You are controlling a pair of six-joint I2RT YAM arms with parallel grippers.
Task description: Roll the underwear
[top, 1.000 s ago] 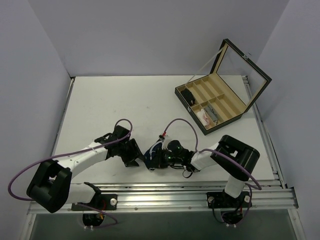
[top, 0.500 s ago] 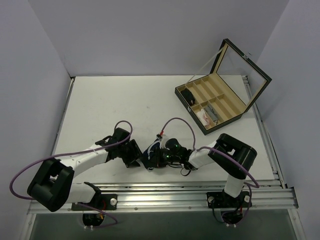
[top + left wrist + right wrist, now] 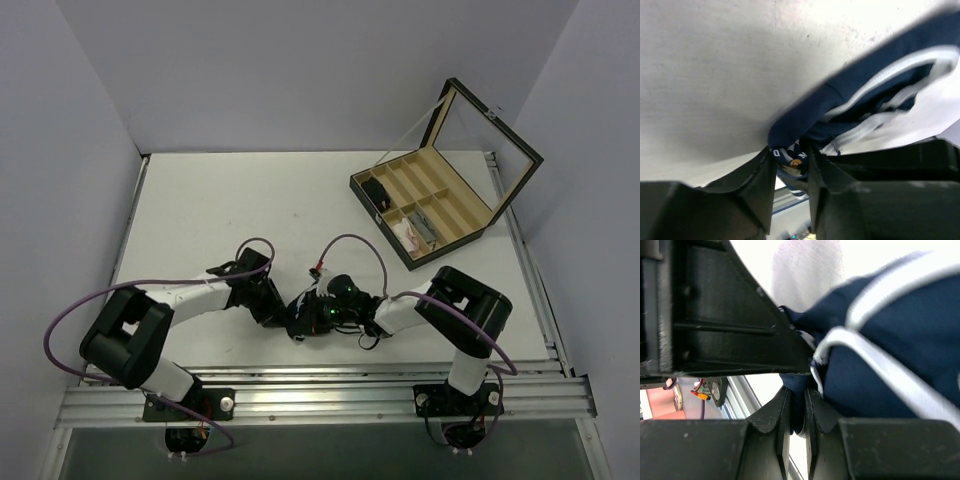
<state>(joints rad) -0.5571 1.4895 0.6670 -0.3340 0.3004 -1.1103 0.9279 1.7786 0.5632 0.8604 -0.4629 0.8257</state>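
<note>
The underwear (image 3: pixel 300 306) is a bunched navy garment with white trim, lying near the table's front edge between my two grippers. My left gripper (image 3: pixel 284 311) comes at it from the left. In the left wrist view its fingers (image 3: pixel 762 172) press on a fold of the underwear (image 3: pixel 840 95), which fills the gap at the left gripper (image 3: pixel 790 154). My right gripper (image 3: pixel 313 316) meets it from the right. The right wrist view shows the right gripper (image 3: pixel 798 390) shut on a thin fold of the underwear (image 3: pixel 900 340), with the left gripper's black finger (image 3: pixel 730 330) close by.
An open wooden divided box (image 3: pixel 470 225) with a raised clear lid stands at the back right. It holds a small black item (image 3: pixel 377 190) and a white-and-pink bundle (image 3: pixel 412 233). A metal rail (image 3: pixel 350 385) runs along the near edge. Grey walls close three sides.
My left arm has swung right onto the underwear and its jaws have narrowed around the fabric. The right gripper has shifted slightly left, still holding its fold.
</note>
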